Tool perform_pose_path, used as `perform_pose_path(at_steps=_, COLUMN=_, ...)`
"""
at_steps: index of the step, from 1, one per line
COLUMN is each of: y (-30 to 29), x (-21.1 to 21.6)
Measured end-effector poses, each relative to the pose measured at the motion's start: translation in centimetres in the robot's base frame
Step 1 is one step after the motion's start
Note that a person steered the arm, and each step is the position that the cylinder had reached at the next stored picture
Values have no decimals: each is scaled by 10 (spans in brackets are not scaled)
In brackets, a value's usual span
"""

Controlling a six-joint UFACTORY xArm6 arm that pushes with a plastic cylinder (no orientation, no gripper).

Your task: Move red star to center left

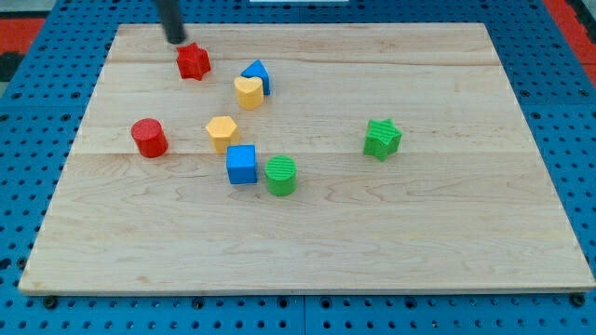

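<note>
The red star [193, 61] lies near the view's top left of the wooden board [419, 233]. My tip [176, 40] stands just above and to the left of the star, close to it, perhaps touching. A red cylinder [148, 138] stands at the board's centre left, below the star.
A blue block [257, 75] and a yellow heart [248, 92] sit right of the star. A yellow hexagon [222, 132], a blue cube [241, 164] and a green cylinder [280, 175] cluster at the middle. A green star [382, 139] lies to the right.
</note>
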State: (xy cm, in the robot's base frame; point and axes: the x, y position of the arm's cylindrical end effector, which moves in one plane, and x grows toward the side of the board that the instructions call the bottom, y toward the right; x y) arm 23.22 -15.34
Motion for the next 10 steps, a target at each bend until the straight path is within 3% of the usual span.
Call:
perform_pose_path(at_steps=1, y=-20, x=56)
perform_pose_path(at_steps=2, y=-58, x=85)
perform_pose_path(at_steps=3, y=-58, x=16)
perform_pose_path(at_steps=4, y=-30, x=13)
perform_pose_path(at_steps=5, y=-19, x=61)
perform_pose_path(at_steps=6, y=-38, x=71)
perform_pose_path(at_steps=7, y=-4, x=34)
perform_pose_path(at_steps=8, y=25, x=57)
perform_pose_path(at_steps=9, y=-2, x=109)
perform_pose_path(at_steps=10, y=-15, x=115)
